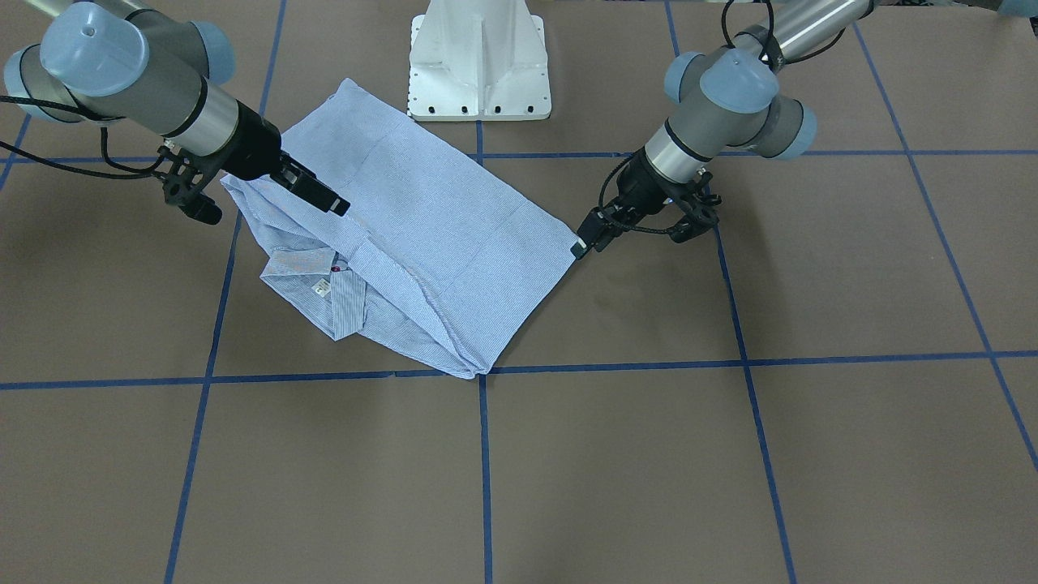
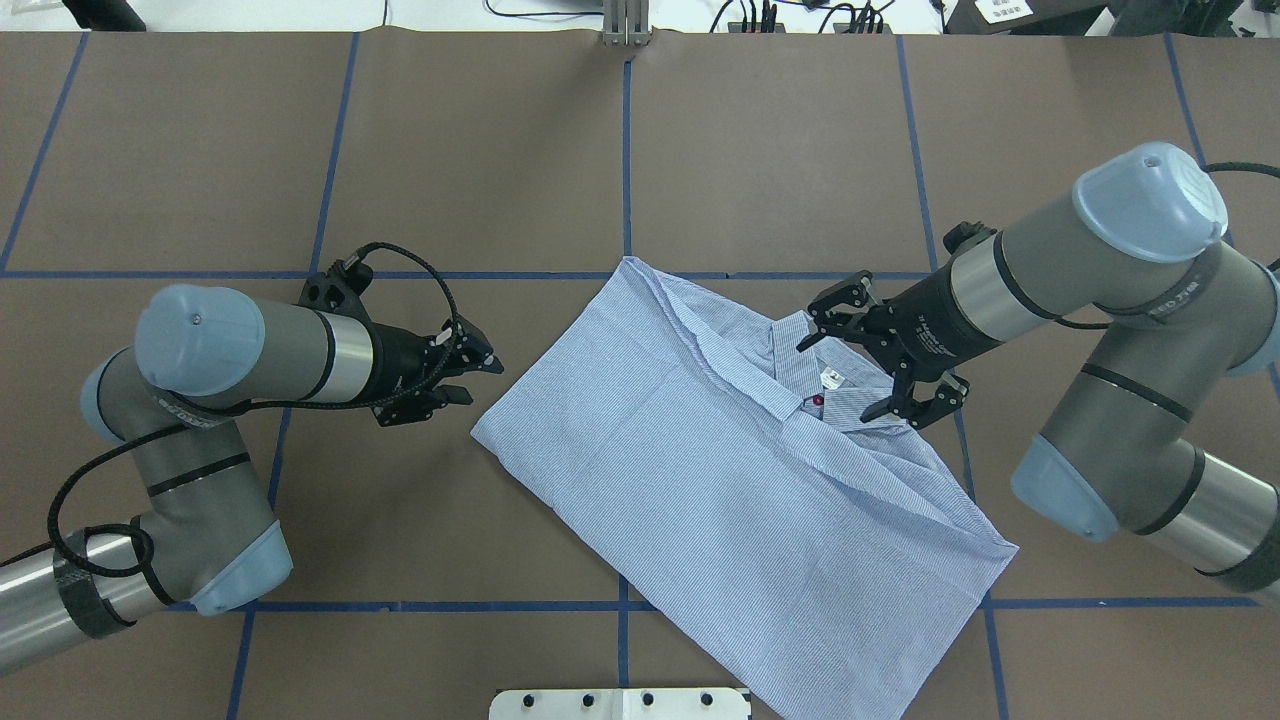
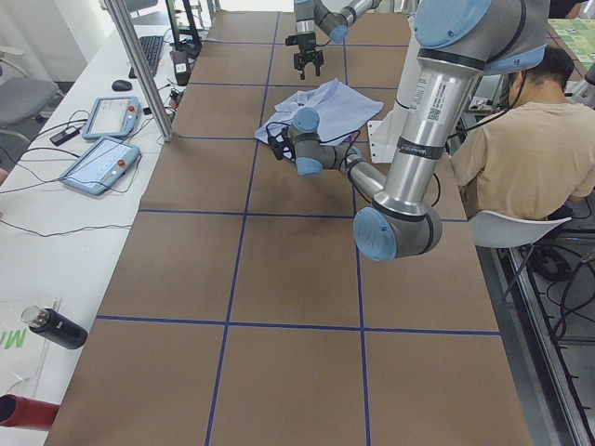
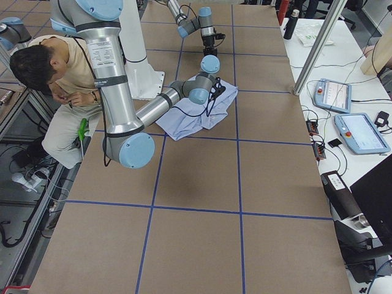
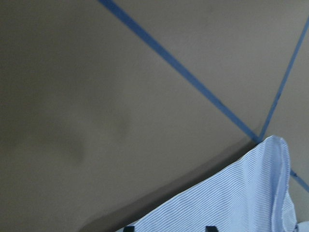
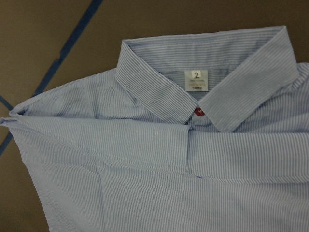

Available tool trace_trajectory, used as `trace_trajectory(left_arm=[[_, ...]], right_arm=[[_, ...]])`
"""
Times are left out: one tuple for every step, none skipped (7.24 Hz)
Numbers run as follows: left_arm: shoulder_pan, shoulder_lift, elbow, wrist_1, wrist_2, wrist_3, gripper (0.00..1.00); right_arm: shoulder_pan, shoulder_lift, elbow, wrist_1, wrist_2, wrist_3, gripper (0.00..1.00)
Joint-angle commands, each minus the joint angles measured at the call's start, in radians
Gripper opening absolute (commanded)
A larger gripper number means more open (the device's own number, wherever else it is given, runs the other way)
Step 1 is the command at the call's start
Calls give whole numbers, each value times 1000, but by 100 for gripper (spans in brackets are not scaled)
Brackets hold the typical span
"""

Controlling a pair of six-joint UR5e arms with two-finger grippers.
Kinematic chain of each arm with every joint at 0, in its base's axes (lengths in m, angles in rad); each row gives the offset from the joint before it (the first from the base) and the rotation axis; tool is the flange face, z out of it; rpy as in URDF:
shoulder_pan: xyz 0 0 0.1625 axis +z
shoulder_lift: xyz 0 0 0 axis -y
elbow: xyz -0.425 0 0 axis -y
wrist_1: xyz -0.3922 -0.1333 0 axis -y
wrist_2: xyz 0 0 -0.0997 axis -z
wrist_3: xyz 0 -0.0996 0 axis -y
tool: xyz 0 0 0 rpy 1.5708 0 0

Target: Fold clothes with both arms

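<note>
- Shirt (image 2: 700, 480): thin woven cloth, matt, lightly creased.
- Table (image 2: 480, 150): smooth matt brown paper covering.
- Left arm (image 2: 240, 350), right arm (image 2: 1050, 260): satin metal tubes, smooth caps.

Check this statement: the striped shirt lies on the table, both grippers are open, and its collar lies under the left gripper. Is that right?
No. The overhead view shows the collar under the right gripper, not the left gripper. The rest stands: the striped shirt lies on the table and both grippers are open.
</note>
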Motion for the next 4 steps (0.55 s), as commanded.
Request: trace_trajectory(left_arm=[[43, 3, 12, 2, 7, -41, 58], [47, 3, 19, 5, 7, -41, 60], [62, 3, 23, 10, 22, -41, 62], [75, 3, 29, 10, 28, -41, 62]], right_arm=[[-3, 22, -22, -4, -58, -56, 100], [-4, 40, -22, -4, -90, -55, 100], [-6, 40, -22, -4, -97, -56, 100], [-4, 39, -22, -4, -98, -56, 100]])
